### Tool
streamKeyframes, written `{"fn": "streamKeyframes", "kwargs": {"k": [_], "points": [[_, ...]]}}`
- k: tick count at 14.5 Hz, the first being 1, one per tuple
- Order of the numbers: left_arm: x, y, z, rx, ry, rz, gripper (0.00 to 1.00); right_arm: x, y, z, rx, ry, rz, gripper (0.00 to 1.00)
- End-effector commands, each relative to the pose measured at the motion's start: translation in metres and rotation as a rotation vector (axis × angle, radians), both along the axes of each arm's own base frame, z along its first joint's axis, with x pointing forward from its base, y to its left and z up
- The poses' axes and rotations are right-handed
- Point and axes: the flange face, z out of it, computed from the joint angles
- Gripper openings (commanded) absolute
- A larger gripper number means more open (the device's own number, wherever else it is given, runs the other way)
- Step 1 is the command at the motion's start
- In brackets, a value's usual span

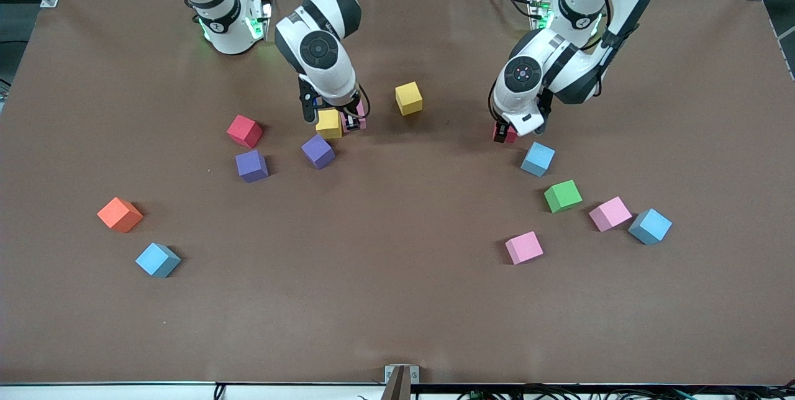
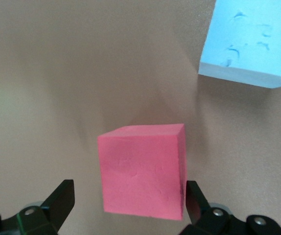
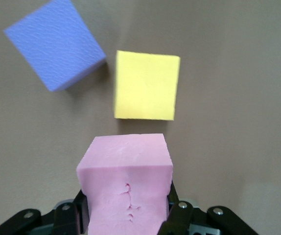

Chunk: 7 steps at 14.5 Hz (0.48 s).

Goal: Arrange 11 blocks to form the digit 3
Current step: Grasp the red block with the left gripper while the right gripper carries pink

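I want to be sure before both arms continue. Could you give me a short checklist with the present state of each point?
1. Right gripper shut on the pink cube: ok.
2. Pink cube beside the yellow cube, touching it: cannot tell.
3. Left gripper open around the red cube: ok.
4. Red cube centred between the fingers: not ok, it sits close to one finger.
5. Light blue cube apart from the red cube: ok.

White arms, black joint bands, green lights.
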Motion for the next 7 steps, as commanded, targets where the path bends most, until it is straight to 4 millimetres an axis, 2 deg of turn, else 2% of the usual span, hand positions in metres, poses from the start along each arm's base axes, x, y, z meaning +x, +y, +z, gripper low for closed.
{"fn": "streamKeyframes", "kwargs": {"k": [1, 2, 5, 6, 7], "points": [[-0.009, 0.006, -0.006, -0.005, -0.030, -0.008, 1.00, -0.021, 0.008, 0.003, 0.007, -0.013, -0.059, 0.00], [-0.009, 0.007, -0.007, -0.017, -0.039, -0.003, 1.00, -0.022, 0.011, -0.001, 0.007, -0.017, -0.068, 0.00], [-0.012, 0.008, -0.023, -0.026, -0.008, -0.009, 0.84, -0.033, 0.023, -0.015, 0.011, -0.032, -0.079, 0.00], [-0.008, 0.013, -0.025, -0.018, -0.013, -0.025, 0.77, -0.036, 0.027, -0.021, 0.008, -0.033, -0.081, 0.00], [-0.002, 0.021, -0.028, -0.016, -0.011, -0.014, 0.64, -0.037, 0.028, -0.025, 0.007, -0.034, -0.085, 0.00]]}}
